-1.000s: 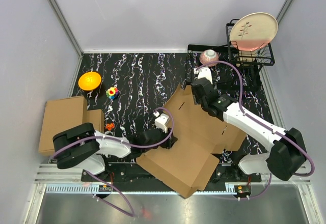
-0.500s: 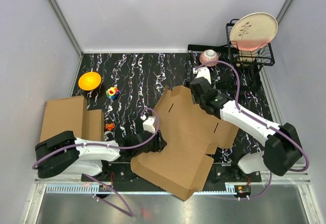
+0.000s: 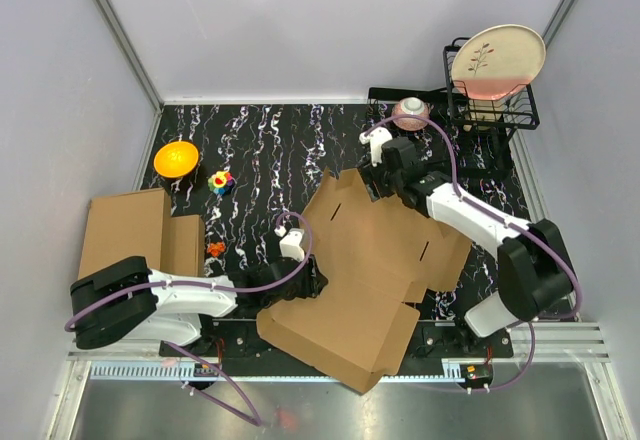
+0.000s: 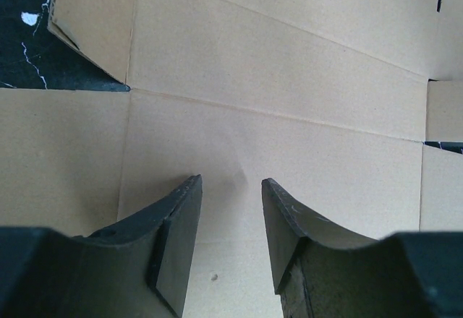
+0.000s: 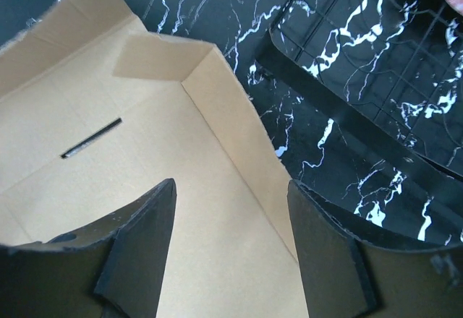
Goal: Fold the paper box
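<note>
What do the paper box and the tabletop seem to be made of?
The paper box: brown cardboard, matte, with pressed fold lines and cut slots. The tabletop: looks like smooth black marble with white veins; it may be only a printed surface.

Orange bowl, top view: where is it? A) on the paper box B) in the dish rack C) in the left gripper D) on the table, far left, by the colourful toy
D: the orange bowl sits on the black table at far left, beside the colourful toy.

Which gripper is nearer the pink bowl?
Right. The right gripper hovers near the pink bowl, over the paper box; the left gripper is over its near side, farther away.
</note>
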Available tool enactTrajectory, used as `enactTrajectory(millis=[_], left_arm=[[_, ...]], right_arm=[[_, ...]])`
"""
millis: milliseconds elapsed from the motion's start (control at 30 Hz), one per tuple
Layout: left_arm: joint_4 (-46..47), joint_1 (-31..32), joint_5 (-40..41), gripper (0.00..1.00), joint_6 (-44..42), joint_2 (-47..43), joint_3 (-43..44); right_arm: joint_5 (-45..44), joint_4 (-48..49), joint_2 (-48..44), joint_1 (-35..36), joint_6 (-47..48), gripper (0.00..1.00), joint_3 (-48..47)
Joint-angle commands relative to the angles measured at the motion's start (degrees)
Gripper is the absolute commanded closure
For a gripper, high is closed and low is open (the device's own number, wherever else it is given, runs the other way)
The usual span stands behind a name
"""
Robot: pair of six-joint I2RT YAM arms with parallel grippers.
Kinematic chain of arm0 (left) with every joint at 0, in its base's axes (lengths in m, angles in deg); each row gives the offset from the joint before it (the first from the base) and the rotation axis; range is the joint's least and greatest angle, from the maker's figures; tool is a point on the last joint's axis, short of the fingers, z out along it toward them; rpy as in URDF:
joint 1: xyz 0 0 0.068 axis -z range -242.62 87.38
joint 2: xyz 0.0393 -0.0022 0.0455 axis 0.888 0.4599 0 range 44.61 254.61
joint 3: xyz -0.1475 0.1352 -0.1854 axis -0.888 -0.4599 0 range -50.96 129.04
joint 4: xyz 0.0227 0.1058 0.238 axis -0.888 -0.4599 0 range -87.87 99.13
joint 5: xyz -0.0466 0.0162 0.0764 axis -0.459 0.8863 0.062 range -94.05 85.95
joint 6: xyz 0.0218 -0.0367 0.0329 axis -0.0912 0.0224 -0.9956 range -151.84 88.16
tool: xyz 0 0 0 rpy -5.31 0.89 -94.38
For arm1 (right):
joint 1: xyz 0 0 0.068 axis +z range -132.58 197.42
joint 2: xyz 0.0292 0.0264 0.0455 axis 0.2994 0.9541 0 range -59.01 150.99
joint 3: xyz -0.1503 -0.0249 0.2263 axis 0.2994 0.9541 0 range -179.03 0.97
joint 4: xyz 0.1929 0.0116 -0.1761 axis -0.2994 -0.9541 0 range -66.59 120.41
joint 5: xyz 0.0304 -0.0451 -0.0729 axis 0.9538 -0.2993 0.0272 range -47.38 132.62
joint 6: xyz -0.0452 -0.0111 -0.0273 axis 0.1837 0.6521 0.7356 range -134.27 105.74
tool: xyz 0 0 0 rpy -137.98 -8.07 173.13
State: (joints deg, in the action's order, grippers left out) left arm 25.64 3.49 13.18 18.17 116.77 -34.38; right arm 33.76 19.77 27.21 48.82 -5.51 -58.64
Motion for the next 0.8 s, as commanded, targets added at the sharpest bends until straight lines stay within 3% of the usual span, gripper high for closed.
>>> enactTrajectory(millis=[0, 767], left_arm=[[-11.42, 0.69, 0.08, 0.54, -0.80, 3.16, -2.43], [-10.80, 1.31, 1.05, 0.54, -1.50, 3.25, -2.69]], right_arm=[[12.20, 2.54, 3.08, -3.97, 3.81, 0.32, -2.61], [18.53, -0.97, 19.33, -8.90, 6.28, 0.40, -13.59]])
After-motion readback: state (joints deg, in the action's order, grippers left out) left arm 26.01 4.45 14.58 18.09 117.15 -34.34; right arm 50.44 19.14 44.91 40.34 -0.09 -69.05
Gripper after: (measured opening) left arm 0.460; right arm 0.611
